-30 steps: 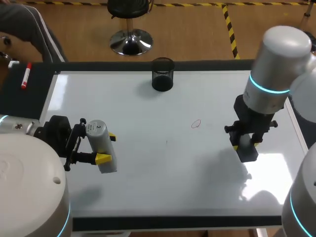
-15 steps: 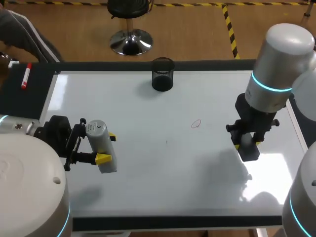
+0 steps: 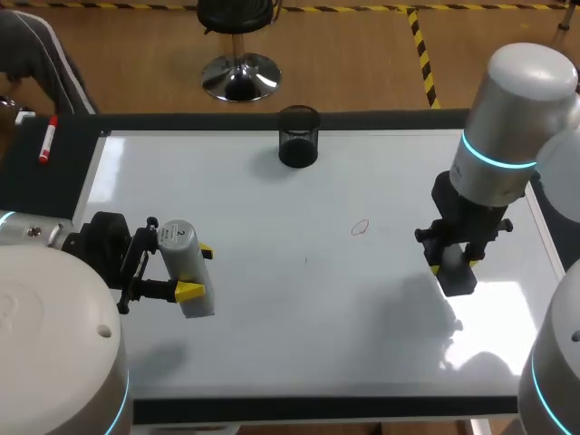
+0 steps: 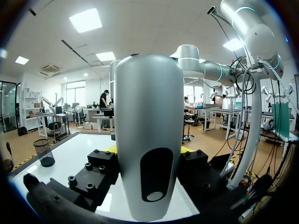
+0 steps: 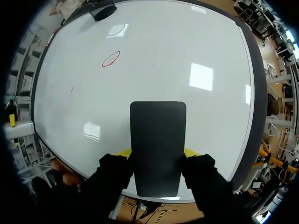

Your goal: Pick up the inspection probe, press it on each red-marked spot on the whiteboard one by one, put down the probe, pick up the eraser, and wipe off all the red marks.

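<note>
Your left gripper [image 3: 196, 272] is closed on the inspection probe [image 3: 186, 263], at near-left of the whiteboard [image 3: 272, 335]. Right gripper [image 3: 450, 265] clamps the eraser [image 3: 458, 279] btw both fingers over the board's right side; the red mark [image 3: 361, 227] lies left of it, apart.

Robotics lab: left arm [image 3: 54, 335], right arm [image 3: 507, 118], whiteboard [image 3: 299, 308] table

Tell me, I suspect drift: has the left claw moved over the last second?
No. The left claw, holding the probe, keeps its spot near the whiteboard's left edge.
</note>
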{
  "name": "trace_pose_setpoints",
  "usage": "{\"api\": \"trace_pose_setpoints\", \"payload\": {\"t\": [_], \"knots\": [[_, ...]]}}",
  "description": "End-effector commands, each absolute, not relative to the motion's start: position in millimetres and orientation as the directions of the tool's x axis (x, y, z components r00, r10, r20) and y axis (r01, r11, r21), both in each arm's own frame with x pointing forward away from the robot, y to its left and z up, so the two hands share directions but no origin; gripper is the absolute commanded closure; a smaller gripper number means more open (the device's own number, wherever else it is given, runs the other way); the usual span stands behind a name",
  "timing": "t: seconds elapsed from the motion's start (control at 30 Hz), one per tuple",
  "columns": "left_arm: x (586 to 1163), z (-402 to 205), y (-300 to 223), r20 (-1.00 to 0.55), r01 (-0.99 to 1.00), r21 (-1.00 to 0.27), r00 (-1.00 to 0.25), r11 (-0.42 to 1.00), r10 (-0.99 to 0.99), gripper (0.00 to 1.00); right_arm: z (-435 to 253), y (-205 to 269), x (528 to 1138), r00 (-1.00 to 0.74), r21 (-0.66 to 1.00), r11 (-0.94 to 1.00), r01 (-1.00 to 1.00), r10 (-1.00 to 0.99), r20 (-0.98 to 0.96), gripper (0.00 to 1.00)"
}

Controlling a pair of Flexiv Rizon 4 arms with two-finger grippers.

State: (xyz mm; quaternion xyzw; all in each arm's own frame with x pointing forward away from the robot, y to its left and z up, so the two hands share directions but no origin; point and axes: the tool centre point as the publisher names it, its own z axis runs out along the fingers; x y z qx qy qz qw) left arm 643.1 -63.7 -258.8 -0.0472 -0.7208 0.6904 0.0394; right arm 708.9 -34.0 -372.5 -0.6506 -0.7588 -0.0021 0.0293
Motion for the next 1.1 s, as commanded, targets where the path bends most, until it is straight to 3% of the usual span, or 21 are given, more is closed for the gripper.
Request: {"api": "trace_pose_setpoints", "payload": {"t": [0.03, 1.1], "knots": [[646, -260, -66, -0.009, 0.014, -0.999, -0.992, 0.041, 0.125, 1.0, -371, -35, 708, -0.153, -0.032, 0.155, 0.987, 0.987, 0.05, 1.0], [731, -269, -129, -0.007, 0.012, -1.0, -0.979, 0.025, 0.203, 1.0, -371, -35, 708, -0.153, -0.032, 0.155, 0.987, 0.987, 0.05, 1.0]]}}
